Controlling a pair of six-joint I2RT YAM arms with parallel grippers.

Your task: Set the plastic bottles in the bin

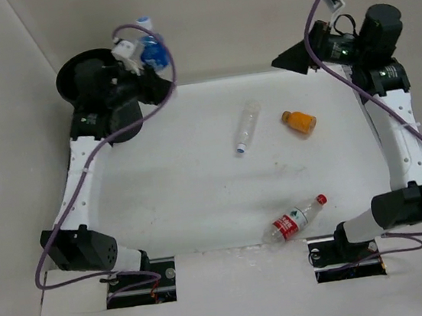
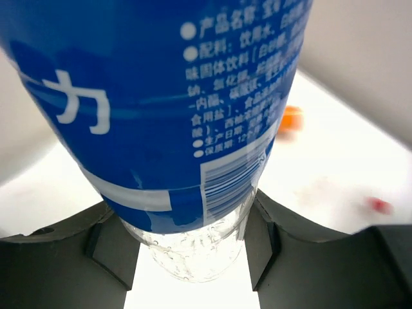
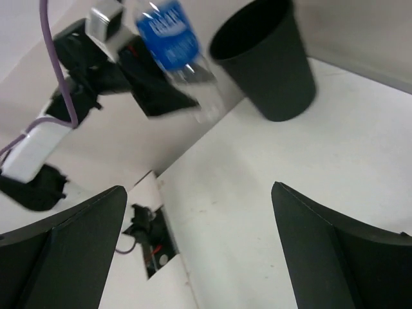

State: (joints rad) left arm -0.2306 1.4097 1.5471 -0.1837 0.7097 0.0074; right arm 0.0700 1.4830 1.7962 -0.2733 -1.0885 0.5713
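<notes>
My left gripper (image 2: 193, 248) is shut on the blue-labelled plastic bottle (image 2: 161, 96), its fingers pressing both sides of the clear lower end. From above, that bottle (image 1: 152, 51) is held high at the back left, just right of the black bin (image 1: 81, 74). The right wrist view shows the bottle (image 3: 170, 38) in the air beside the bin (image 3: 270, 64). A clear unlabelled bottle (image 1: 247, 126), a short orange bottle (image 1: 299, 122) and a red-labelled bottle (image 1: 294, 220) lie on the table. My right gripper (image 3: 199, 257) stands wide open with nothing in it, raised at the back right (image 1: 287, 58).
White walls close in the table at the back and sides. Purple cables (image 1: 169, 70) loop off both wrists. The arm bases sit in two cut-outs (image 1: 141, 282) at the near edge. The orange bottle (image 2: 293, 119) shows blurred behind the held one.
</notes>
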